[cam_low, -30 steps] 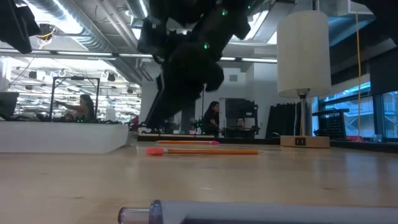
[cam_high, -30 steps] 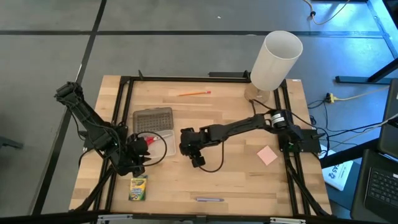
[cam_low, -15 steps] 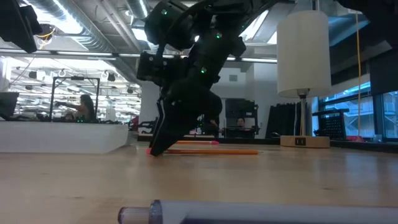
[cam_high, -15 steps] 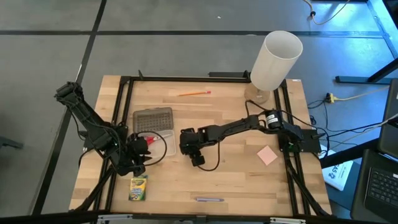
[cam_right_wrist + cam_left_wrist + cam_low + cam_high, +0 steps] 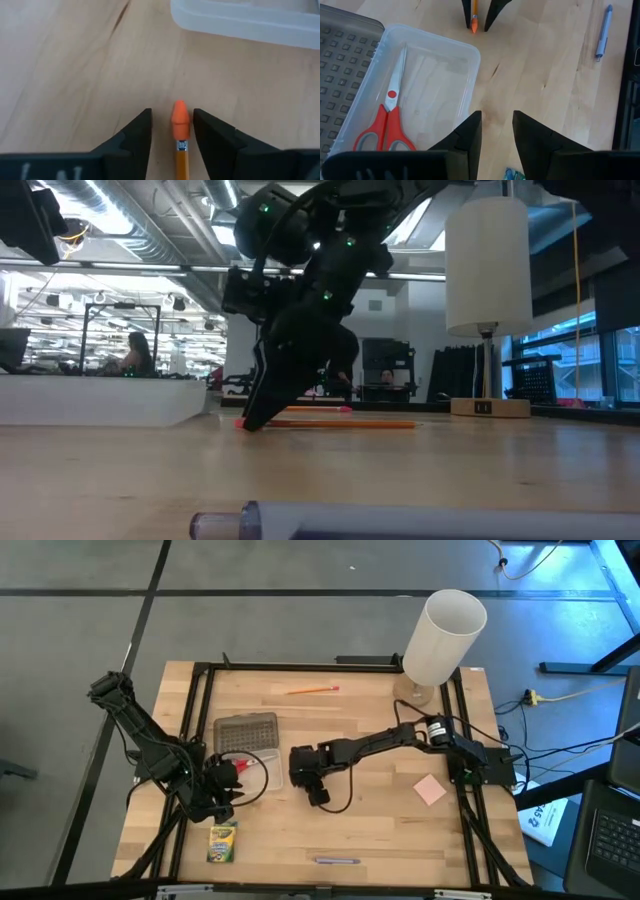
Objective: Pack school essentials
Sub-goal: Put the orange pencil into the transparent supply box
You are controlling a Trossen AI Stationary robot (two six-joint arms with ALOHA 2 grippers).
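Observation:
An orange pencil [image 5: 180, 125] lies flat on the table, eraser end toward the clear case [image 5: 252, 768]; it also shows in the low view [image 5: 345, 423]. My right gripper [image 5: 171, 125] is open at table height at the table's middle [image 5: 308, 780], one finger on either side of the eraser end, apart from it. My left gripper [image 5: 496, 132] is open and empty at the case's front left. Red-handled scissors [image 5: 390, 120] lie in the case. A second pencil [image 5: 312, 690] lies far back. The crayon box [image 5: 222, 842], grey pen [image 5: 337, 861] and pink pad [image 5: 430, 789] lie on the table.
The case's dimpled grey lid [image 5: 247, 730] lies just beyond the case. A tall white cylinder [image 5: 443, 635] stands at the far right corner. A black frame [image 5: 300, 665] runs round the table's edges. The orange pencil and my right gripper are between the case and the pink pad.
My right gripper has come down to the table and now stands with its open fingers on either side of the orange pencil's eraser end. The pencil has stayed where it was.

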